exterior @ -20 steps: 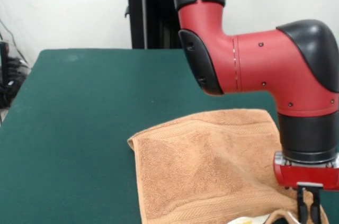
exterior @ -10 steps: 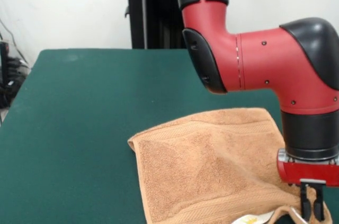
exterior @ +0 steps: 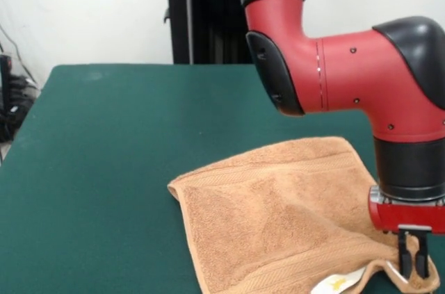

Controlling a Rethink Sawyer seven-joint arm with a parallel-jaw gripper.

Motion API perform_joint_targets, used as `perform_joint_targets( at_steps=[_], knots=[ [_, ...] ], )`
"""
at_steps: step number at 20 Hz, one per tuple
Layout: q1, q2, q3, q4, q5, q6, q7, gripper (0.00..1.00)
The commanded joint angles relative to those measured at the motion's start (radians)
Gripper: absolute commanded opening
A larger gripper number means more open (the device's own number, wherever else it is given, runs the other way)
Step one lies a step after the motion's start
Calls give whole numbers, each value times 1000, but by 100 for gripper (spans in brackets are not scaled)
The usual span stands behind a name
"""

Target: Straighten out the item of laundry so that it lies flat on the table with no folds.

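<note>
A white care tag [exterior: 338,283] shows at the towel's lower edge, at about five o'clock in the front view, with a small yellow mark on it; any writing is too small to read. No other lettering can be made out on the arm or the dark cabinet [exterior: 198,19] standing beyond the table at twelve o'clock. No container shows on the table. The towel [exterior: 278,221], orange-tan terry with woven border bands, lies on the dark green table [exterior: 104,169] in the lower right of the view, between four and six o'clock from the centre, running off the bottom edge. It sits turned like a diamond: one corner points to nine o'clock, another to about one o'clock, and the banded edge between them runs from lower left up to upper right. It looks roughly square, with no clear long axis. A soft crease crosses it diagonally toward the lower right corner, where the cloth is pulled up into a raised, curled fold. The gripper [exterior: 411,264] hangs below the red and black arm [exterior: 361,71] at four o'clock, its two dark fingers [exterior: 403,260] close together and pinching that lifted corner of the towel, just beside the tag.
</note>
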Motion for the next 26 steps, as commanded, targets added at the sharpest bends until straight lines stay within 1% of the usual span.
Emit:
perform_joint_targets(
  at_steps=[1,5,8,10,13,22,23,26],
  knots=[
    [77,61,82,91,-10,182,67,0],
    [115,87,9,23,-41,184,46,0],
    [107,110,17,-1,-55,175,16,0],
    [113,119,11,-11,-56,170,17,0],
    [143,126,-42,-36,-49,189,44,0],
    [165,160,-102,-85,-53,233,36,0],
    [159,158,-94,-78,-42,238,48,100],
    [143,147,-70,-63,-46,244,27,100]
  ],
)
